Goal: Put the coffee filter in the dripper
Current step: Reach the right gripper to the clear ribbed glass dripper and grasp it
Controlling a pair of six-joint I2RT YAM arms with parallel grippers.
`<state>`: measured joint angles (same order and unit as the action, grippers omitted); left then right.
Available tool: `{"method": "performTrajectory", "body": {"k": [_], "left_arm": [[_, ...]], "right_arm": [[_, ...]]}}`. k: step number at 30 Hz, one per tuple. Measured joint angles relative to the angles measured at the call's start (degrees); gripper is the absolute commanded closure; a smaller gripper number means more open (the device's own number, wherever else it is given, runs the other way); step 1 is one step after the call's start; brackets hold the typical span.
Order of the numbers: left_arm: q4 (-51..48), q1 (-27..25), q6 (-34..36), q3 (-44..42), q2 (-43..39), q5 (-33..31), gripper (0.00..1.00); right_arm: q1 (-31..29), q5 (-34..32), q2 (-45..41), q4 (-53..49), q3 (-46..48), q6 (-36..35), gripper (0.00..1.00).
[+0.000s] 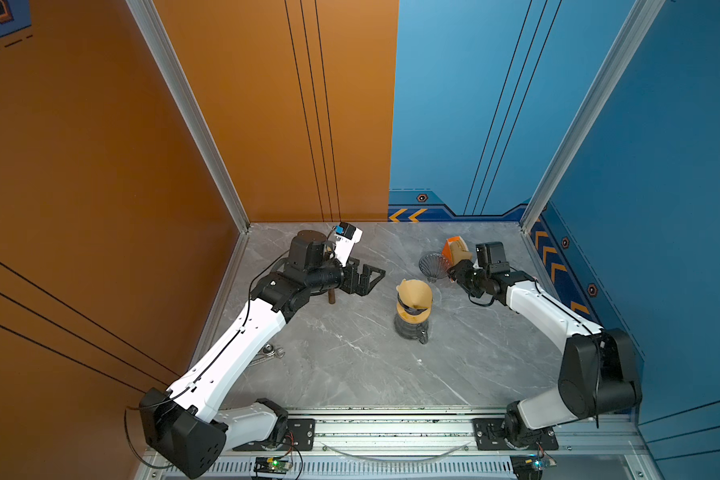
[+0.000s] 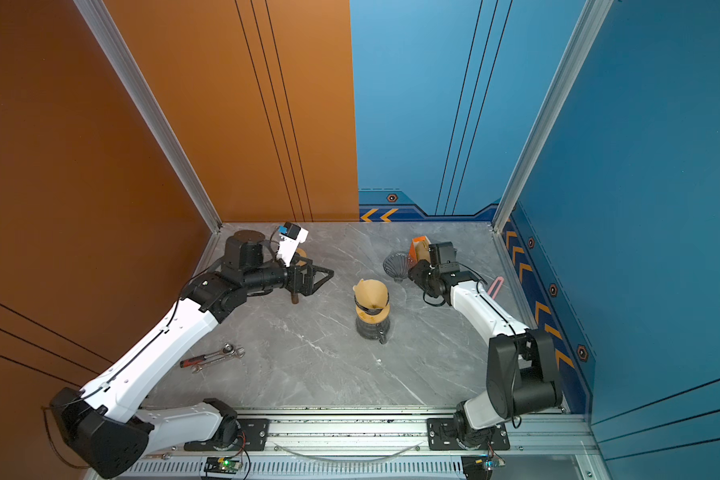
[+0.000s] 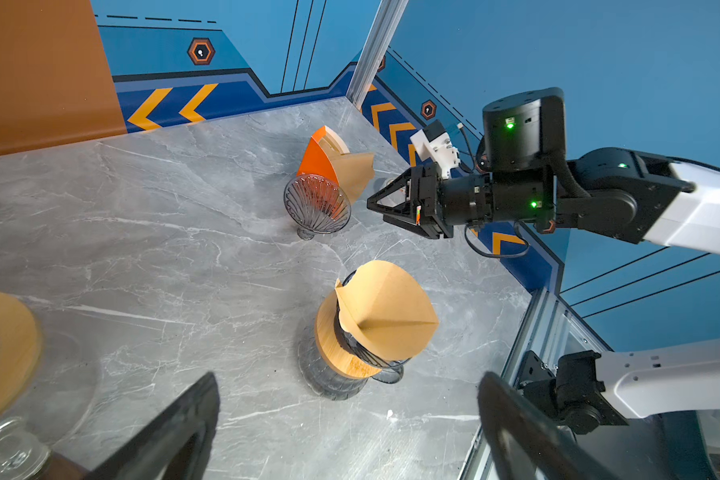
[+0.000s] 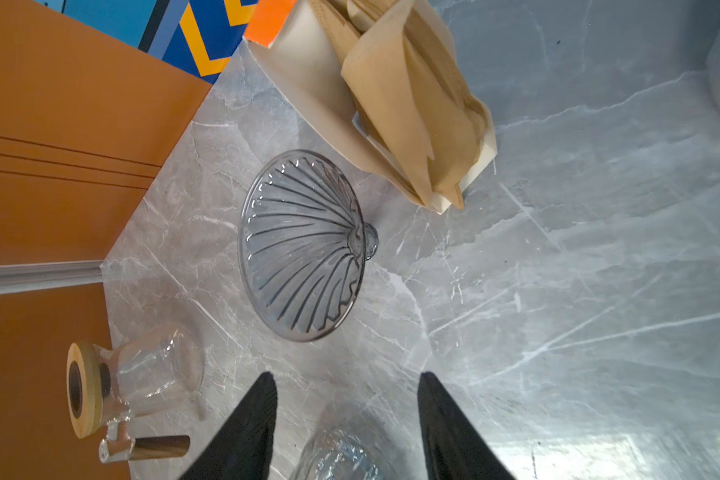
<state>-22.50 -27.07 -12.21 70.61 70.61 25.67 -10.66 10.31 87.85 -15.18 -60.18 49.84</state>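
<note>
Grey marble tabletop (image 1: 350,374), boxed in by orange wall (image 1: 80,166) on L & blue wall (image 1: 641,166) at back/R, w/ alu posts at the corners.

Mid-table: glass carafe (image 1: 411,330) stands upright w/ wood-collared dripper (image 3: 339,355) seated on its mouth. Coffee filter (image 3: 385,311) sits in that dripper. It's a brown paper cone, opened up, standing well proud of the rim & leaning to one side. Back R: orange filter holder (image 1: 449,246) w/ spare filters (image 4: 412,95) inside, some sticking out. Just beside it, ribbed glass cone (image 4: 304,245) stands upright, empty.

L gripper (image 1: 374,281) hangs L of the carafe, apart from it, jaws spread wide w/ nothing btwn. R gripper (image 4: 346,376) is near the ribbed cone, not touching, jaws apart & holding nothing.

Wrist views show second carafe (image 4: 150,374) clearly (wood collar, wooden handle); in both top views it's mostly under L arm. Wrenches (image 2: 217,356) by L arm show whole in a top view; neither wrist view catches them.
</note>
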Motion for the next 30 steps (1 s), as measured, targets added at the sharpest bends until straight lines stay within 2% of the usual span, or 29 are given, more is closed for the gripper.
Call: {"method": "performTrajectory", "body": {"k": [12, 25, 30], "left_arm": [[0.0, 0.0, 0.4, 0.0, -0.8, 0.0, 0.02], [-0.1, 0.0, 0.5, 0.0, -1.8, -0.2, 0.02], [-0.2, 0.0, 0.5, 0.0, -2.0, -0.2, 0.02]], "right_arm": [[-0.3, -1.6, 7.2, 4.7, -1.8, 5.6, 0.54], [-1.4, -3.4, 12.6, 7.4, -4.0, 8.2, 0.55], [-1.5, -4.5, 13.8, 7.5, -4.2, 9.1, 0.58]]}}
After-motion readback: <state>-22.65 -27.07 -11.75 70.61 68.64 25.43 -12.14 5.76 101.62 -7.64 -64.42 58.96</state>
